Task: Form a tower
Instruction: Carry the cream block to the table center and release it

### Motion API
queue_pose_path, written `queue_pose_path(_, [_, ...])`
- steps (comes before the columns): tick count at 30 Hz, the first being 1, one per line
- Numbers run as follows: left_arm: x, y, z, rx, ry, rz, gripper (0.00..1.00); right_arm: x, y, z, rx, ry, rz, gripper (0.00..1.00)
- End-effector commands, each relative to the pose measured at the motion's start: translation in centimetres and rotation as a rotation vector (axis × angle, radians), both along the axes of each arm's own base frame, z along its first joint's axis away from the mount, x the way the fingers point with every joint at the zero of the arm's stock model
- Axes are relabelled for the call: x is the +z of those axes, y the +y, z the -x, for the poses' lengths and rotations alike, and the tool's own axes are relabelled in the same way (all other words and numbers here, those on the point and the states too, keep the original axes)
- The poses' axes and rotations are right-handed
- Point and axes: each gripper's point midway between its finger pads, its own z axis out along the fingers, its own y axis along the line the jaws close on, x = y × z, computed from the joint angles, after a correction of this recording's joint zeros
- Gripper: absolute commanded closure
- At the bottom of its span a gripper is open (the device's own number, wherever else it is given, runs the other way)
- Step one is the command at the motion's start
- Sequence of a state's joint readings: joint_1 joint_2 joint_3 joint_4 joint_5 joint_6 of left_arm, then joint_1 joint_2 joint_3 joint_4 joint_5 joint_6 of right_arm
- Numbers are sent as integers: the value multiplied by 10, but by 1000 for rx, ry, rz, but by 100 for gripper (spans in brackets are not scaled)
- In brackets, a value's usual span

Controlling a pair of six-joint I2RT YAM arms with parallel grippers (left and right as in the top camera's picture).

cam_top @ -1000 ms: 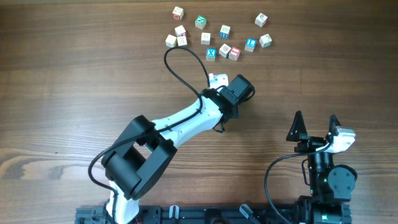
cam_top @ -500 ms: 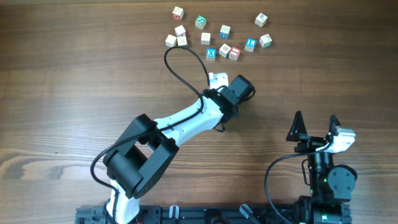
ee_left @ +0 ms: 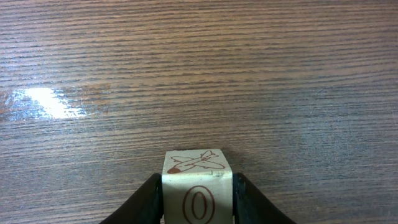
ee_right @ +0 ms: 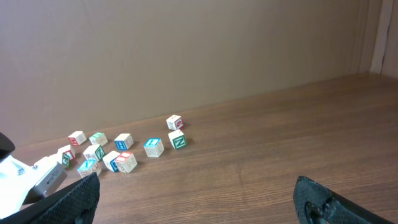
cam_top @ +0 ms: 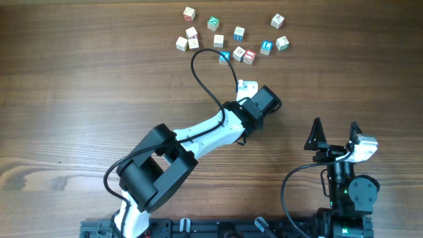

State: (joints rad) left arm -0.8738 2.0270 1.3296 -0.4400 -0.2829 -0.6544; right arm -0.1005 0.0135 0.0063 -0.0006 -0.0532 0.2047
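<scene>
**Left jaws on airplane cube, no tower yet**

My left jaws are narrow and look clamped on the pale wooden cube (ee_left: 198, 163), which has a brown airplane on top and an O in front. It sits just off table centre toward 3 o'clock. No tower stands in any view. The loose printed cubes (cam_top: 231, 36) scatter at 12 o'clock. My right jaws are wide and empty at 5 o'clock.

The cube should be light, stiff and smooth-faced, so take it squarely by two opposite flat sides.

The brown wooden table (cam_top: 79, 79) is bare from 6 to 10 o'clock. My black cable (cam_top: 198, 66) loops close to the cubes.
</scene>
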Motion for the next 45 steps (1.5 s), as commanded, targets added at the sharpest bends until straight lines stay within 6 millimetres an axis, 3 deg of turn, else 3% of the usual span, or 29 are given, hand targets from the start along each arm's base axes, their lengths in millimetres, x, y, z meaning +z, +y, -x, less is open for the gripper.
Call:
queue_pose_path(1, [-6, 4, 0, -10, 6, -22, 67, 1, 4, 0, 19, -8, -5, 0])
queue_pose_path(10, [-6, 3, -1, -10, 4, -20, 57, 1, 4, 0, 19, -8, -5, 0])
queue_pose_path(16, [-5, 2, -2, -3, 1, -12, 66, 1, 4, 0, 19, -8, -5, 0])
queue_pose_path(30, [-5, 2, -3, 65, 4, 27, 69, 1, 4, 0, 19, -8, -5, 0])
queue_pose_path(39, [-5, 2, -3, 64, 4, 26, 42, 1, 4, 0, 19, -8, -5, 0])
queue_pose_path(42, [6, 1, -11, 12, -20, 5, 41, 1, 4, 0, 19, -8, -5, 0])
queue_pose_path(45, [58, -4, -38, -64, -49, 10, 30, 1, 4, 0, 19, -8, -5, 0])
